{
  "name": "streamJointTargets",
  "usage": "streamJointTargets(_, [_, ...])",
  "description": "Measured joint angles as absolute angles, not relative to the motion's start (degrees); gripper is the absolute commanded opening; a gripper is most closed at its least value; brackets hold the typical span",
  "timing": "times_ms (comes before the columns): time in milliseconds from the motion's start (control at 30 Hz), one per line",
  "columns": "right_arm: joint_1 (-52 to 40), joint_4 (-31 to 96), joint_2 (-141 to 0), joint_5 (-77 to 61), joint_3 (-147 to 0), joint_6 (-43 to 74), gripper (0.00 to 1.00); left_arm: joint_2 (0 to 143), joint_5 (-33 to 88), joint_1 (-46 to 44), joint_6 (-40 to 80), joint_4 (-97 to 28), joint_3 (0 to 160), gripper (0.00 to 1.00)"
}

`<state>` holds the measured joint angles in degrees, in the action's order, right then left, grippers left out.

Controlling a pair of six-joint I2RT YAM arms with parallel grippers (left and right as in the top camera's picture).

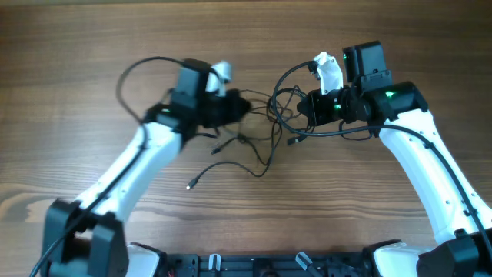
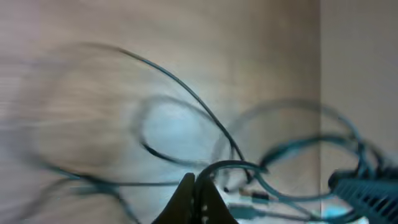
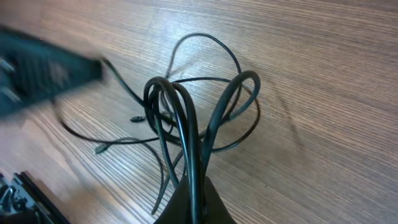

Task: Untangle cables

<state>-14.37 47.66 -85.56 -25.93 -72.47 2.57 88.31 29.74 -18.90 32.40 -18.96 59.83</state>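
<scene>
Right gripper [image 3: 194, 194] is clamped on a bunch of black cables [image 3: 186, 118]; left gripper [image 2: 196, 198] is pinched closed on a strand of the same tangle.
Loops rise from the right fingers and spread over the wooden table [image 3: 323, 74]. Seen from overhead, the tangle lies mid-table between both grippers, one loose plug end [image 1: 190, 185] trailing toward the arms' bases. The left wrist view is blurred.

Light wood-grain table [image 1: 77, 154]

The overhead camera looks straight down on the desk [image 1: 77, 46]. Both wrist cameras, close and low, share the mid-desk cables [image 3: 186, 118].
</scene>
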Motion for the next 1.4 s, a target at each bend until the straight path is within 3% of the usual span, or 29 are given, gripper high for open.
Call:
streamJointTargets(300, [-14.41,47.72,-85.56,-26.33,-72.47,2.76,0.04,75.88,32.45,23.09,31.11,-29.82,59.83,0.04])
streamJointTargets(367, [-14.41,47.72,-85.56,-26.35,-72.47,2.76,0.04,75.81,37.43,32.71,31.11,-29.82,59.83,0.38])
streamJointTargets(400, [-14.41,47.75,-85.56,-26.35,-72.47,2.76,0.04,75.79,40.23,34.87,31.09,-29.85,59.83,0.5])
streamJointTargets(433, [-14.41,47.75,-85.56,-26.35,-72.44,2.76,0.04,75.79,41.91,35.64,31.09,-29.82,59.83,0.54])
streamJointTargets(567, [-14.41,47.64,-85.56,-29.61,-72.47,1.76,0.04,75.77,47.97,31.51,31.11,-29.89,59.83,0.57])
streamJointTargets(700, [-14.41,45.28,-85.56,-41.36,-72.44,-3.07,0.04,75.77,49.87,17.39,31.03,-28.71,59.83,0.58])
streamJointTargets(867, [-14.41,42.72,-85.56,-48.73,-72.44,-4.01,0.04,75.77,53.34,-2.96,27.92,-20.93,59.83,0.67])
streamJointTargets(1033, [-14.41,41.32,-85.56,-54.17,-72.44,-2.68,0.04,75.85,51.42,-12.93,22.61,-19.2,59.83,0.69])
streamJointTargets(1133, [-14.41,39.29,-85.56,-58.54,-72.44,-1.78,0.04,77.41,47.13,-15.88,21.45,-18.96,59.83,0.66])
streamJointTargets(1167, [-14.41,39.24,-85.56,-59.24,-72.44,-1.67,0.04,78.26,46.48,-16.34,21.3,-18.96,59.83,0.58])
streamJointTargets(1200, [-14.41,38.81,-85.56,-59.99,-72.44,-1.54,0.04,79.07,46.13,-16.64,21.15,-18.87,59.83,0.29])
streamJointTargets(1233, [-14.41,38.39,-85.56,-60.49,-72.44,-1.52,0.04,79.9,45.76,-16.88,21.04,-18.83,59.83,0.11])
streamJointTargets(1267, [-14.41,38.26,-85.56,-60.99,-72.44,-1.48,0.09,80.34,45.52,-16.88,20.99,-18.87,59.83,0.04])
streamJointTargets(1400, [-14.41,39.24,-85.56,-56.05,-72.47,-0.49,0.42,80.71,43.22,-15.49,20.4,-19.62,59.83,0.04])
